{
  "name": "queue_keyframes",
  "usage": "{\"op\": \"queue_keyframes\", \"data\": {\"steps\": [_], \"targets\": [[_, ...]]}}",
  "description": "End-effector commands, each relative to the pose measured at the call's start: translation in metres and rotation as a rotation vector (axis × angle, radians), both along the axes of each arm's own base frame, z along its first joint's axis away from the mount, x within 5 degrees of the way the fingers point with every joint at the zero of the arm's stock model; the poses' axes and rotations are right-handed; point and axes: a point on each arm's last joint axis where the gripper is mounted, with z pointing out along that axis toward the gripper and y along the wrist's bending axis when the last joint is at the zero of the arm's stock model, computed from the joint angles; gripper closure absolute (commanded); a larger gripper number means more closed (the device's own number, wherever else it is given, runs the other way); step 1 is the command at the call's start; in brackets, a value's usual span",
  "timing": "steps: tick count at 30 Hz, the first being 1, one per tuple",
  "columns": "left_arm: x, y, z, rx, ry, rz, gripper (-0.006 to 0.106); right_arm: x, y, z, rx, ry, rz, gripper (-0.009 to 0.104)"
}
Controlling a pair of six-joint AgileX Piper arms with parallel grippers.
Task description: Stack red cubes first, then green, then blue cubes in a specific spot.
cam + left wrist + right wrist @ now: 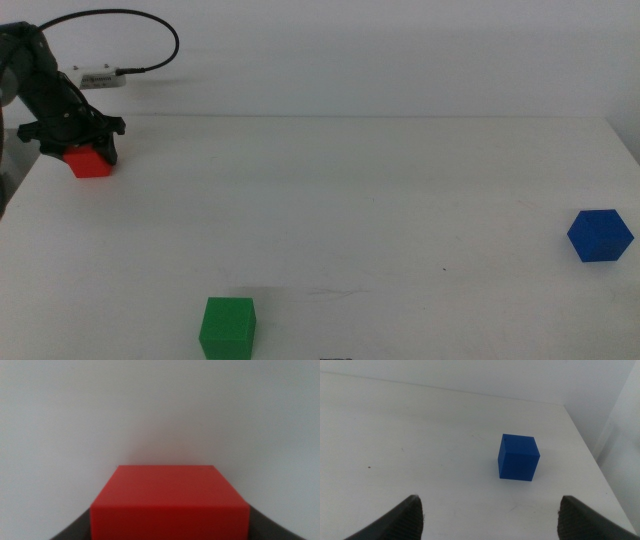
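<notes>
The red cube point(92, 164) sits at the far left of the white table, near its back edge. My left gripper point(84, 150) reaches down over it, and its jaws press against both sides of the cube point(169, 502) in the left wrist view. The cube still rests on the tabletop. The green cube point(228, 326) stands near the front edge, left of centre. The blue cube point(600, 235) stands at the far right. My right gripper point(492, 515) is open and empty, hanging back from the blue cube point(518, 457); it is out of the middle view.
A black cable point(150, 30) and a small white plug point(95, 77) are mounted on my left arm above its gripper. The table's right edge point(585, 445) runs close beside the blue cube. Bare white tabletop point(350, 200) lies between the three cubes.
</notes>
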Motion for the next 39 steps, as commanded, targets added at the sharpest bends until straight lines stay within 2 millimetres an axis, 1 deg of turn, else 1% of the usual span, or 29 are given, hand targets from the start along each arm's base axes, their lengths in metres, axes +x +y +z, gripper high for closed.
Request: {"op": "queue_keyframes", "data": {"steps": [1, 6, 10, 13, 15, 17, 19, 23, 24, 27, 28, 31, 35, 39], "targets": [[-0.006, -0.004, 0.068, -0.019, -0.139, 0.01, 0.102, -0.001, 0.0, 0.014, -0.023, -0.119, 0.007, 0.013], [-0.023, -0.009, 0.102, -0.024, -0.111, -0.004, 0.102, -0.001, 0.0, 0.014, -0.023, -0.119, 0.007, 0.013], [-0.04, -0.03, 0.127, -0.016, -0.112, 0.005, 0.102, -0.001, 0.0, 0.014, -0.023, -0.119, 0.007, 0.013], [-0.06, -0.052, 0.138, 0.003, -0.087, 0.029, 0.102, -0.001, 0.0, 0.014, -0.023, -0.119, 0.007, 0.013], [-0.077, -0.07, 0.151, 0.021, -0.12, 0.027, 0.102, -0.001, 0.0, 0.014, -0.023, -0.119, 0.007, 0.013], [-0.095, -0.091, 0.16, 0.037, -0.16, 0.024, 0.102, -0.001, 0.0, 0.014, -0.023, -0.119, 0.007, 0.013], [-0.112, -0.115, 0.165, 0.026, -0.194, 0.035, 0.102, -0.001, 0.0, 0.014, -0.023, -0.119, 0.007, 0.013], [-0.148, -0.16, 0.165, -0.016, -0.174, 0.055, 0.102, -0.001, 0.0, 0.014, -0.023, -0.119, 0.007, 0.013], [-0.155, -0.172, 0.165, -0.03, -0.162, 0.059, 0.102, -0.001, 0.0, 0.014, -0.023, -0.119, 0.007, 0.013], [-0.168, -0.208, 0.162, -0.038, -0.128, 0.025, 0.102, -0.001, 0.0, 0.014, -0.023, -0.119, 0.007, 0.013], [-0.171, -0.217, 0.162, -0.024, -0.131, -0.002, 0.102, -0.001, 0.0, 0.014, -0.023, -0.119, 0.007, 0.013], [-0.176, -0.251, 0.157, -0.059, -0.132, -0.03, 0.102, -0.001, 0.0, 0.014, -0.023, -0.119, 0.007, 0.013], [-0.178, -0.295, 0.149, -0.092, -0.129, -0.058, 0.102, -0.001, 0.0, 0.014, -0.023, -0.119, 0.007, 0.013], [-0.173, -0.326, 0.136, -0.092, -0.124, -0.107, 0.102, -0.001, 0.0, 0.014, -0.023, -0.119, 0.007, 0.013]]}}
